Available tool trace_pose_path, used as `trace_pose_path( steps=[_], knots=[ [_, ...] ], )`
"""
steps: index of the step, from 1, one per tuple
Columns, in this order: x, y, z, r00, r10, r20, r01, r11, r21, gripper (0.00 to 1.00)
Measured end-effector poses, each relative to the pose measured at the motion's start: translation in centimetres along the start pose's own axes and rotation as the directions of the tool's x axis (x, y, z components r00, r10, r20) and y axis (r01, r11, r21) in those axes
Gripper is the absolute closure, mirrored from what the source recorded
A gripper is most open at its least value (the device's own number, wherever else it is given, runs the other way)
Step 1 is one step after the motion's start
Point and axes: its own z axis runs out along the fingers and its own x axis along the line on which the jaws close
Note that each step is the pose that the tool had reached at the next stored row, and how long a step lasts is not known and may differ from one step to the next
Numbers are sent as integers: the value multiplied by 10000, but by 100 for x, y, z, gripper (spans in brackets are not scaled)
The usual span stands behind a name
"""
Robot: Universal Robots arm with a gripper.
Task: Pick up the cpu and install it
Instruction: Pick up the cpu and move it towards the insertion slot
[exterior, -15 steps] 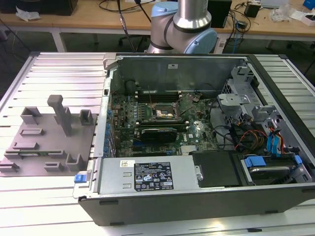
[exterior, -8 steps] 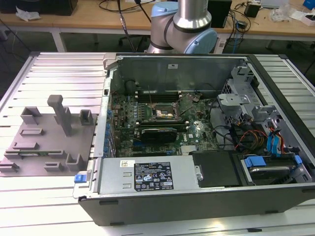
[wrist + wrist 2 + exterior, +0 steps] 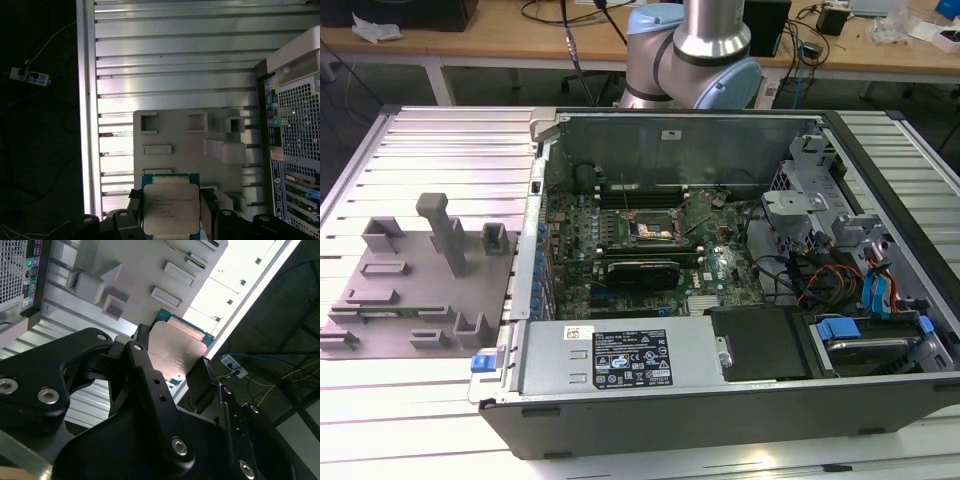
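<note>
Pickup step looks done: the cpu (image 3: 170, 207) is clamped by its side edges between the gripper (image 3: 171, 216) jaws, held above the grey fixture plate (image 3: 175, 137). Install isn't started, at a guess. The motherboard socket (image 3: 653, 232) is well apart, so a level carry and square alignment would be needed.

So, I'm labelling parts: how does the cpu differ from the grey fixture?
The cpu is flat, silvery-topped, green-edged; the fixture is matte grey with raised blocks. The cpu is far smaller than the fixture. The cpu sits clamped in the gripper; the fixture lies on the slatted table. Both are squarish.
</note>
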Motion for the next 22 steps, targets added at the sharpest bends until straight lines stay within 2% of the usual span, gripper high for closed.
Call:
trace_pose_path(
  steps=[6, 22],
  knots=[
    [-43, 2, 1, 10000, 0, 0, 0, 10000, 0, 45],
    [-242, 13, 4, 10000, 0, 0, 0, 10000, 0, 45]
  ],
)
